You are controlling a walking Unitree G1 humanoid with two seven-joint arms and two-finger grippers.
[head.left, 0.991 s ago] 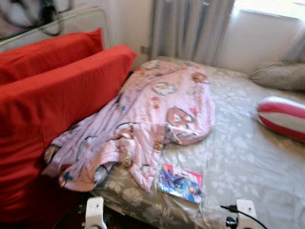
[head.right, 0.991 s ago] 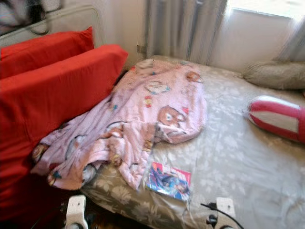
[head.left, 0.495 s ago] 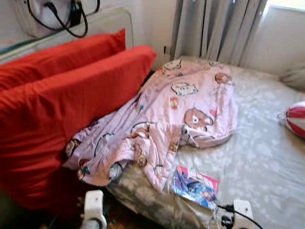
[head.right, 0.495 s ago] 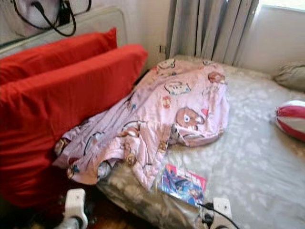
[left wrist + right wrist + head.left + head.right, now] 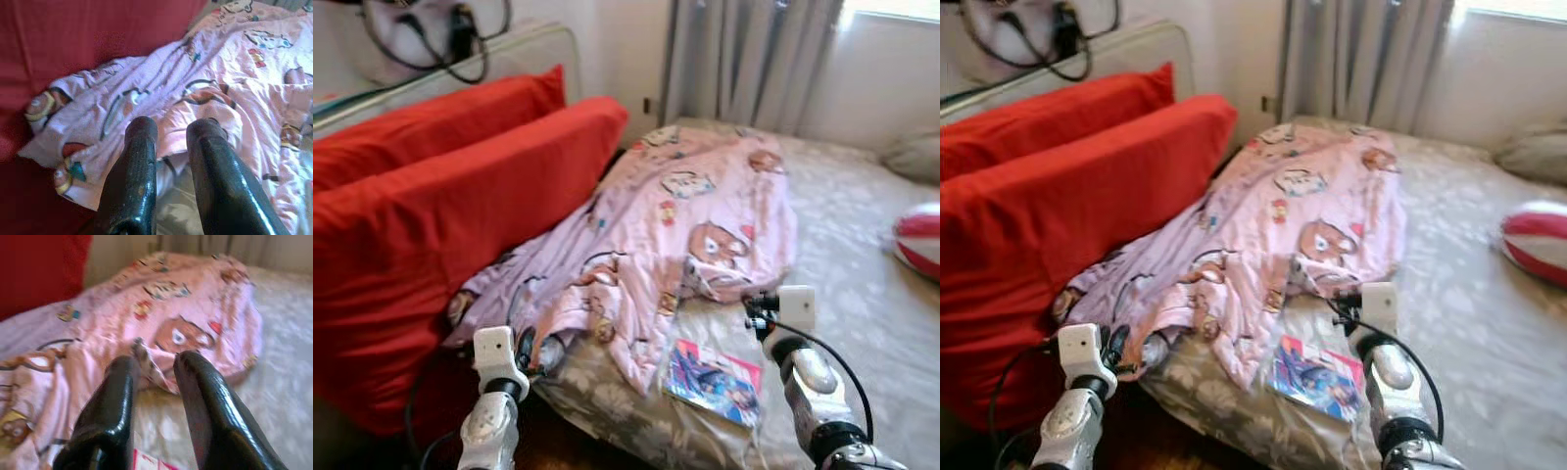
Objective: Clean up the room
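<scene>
- Both arms have come up into the head views since a moment ago, when only their wrist blocks showed at the bottom edge; I judge this as the start of a reach toward the bedding.
- The left tool (image 5: 171, 128) hovers over the near, drooping edge of the pink blanket (image 5: 675, 225), its fingers (image 5: 134, 166) slightly parted and holding nothing.
- The right tool (image 5: 152, 363) points at the blanket's folded hem, likewise released and empty.
- The blanket lies rumpled across the bed (image 5: 842, 245), one end draped against the red cushions (image 5: 460, 206).
- A magazine (image 5: 715, 380) rests on the bed just beside the blanket's edge, between the two arms.
- A striped pillow (image 5: 918, 238) is cut off at the frame's edge.
- The dark cords (image 5: 421, 34) up by the wall are blurred; what they belong to I cannot tell.
</scene>
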